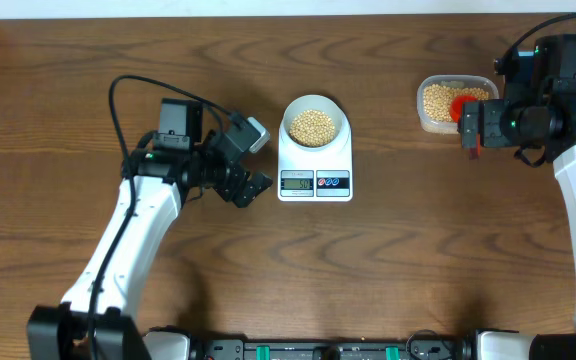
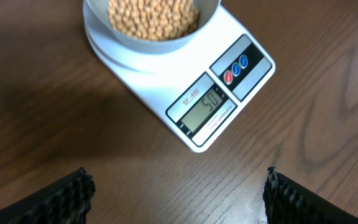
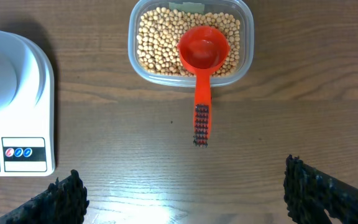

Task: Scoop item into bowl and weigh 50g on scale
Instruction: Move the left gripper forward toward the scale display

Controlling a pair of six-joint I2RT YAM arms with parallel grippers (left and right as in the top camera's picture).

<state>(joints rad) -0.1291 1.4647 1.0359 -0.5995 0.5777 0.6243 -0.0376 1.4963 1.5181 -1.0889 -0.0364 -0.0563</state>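
Note:
The white scale (image 1: 315,172) stands mid-table with the pale bowl (image 1: 340,117) on it, full of tan beans (image 1: 314,125). In the left wrist view the scale's display (image 2: 207,103) reads 50, below the bowl (image 2: 211,14) and its beans (image 2: 151,15). My left gripper (image 1: 257,161) hangs open just left of the scale, with nothing between its fingertips (image 2: 73,193). My right gripper (image 3: 182,196) is open and empty over bare wood, just short of the handle of a red scoop (image 3: 202,53). The scoop lies in a clear tub (image 3: 248,43) of beans (image 3: 157,43).
The tub (image 1: 425,105) sits at the back right, partly under my right arm. The scoop's handle (image 3: 202,121) sticks out over the tub's near rim onto the table. The scale (image 3: 17,124) also shows at the left edge of the right wrist view.

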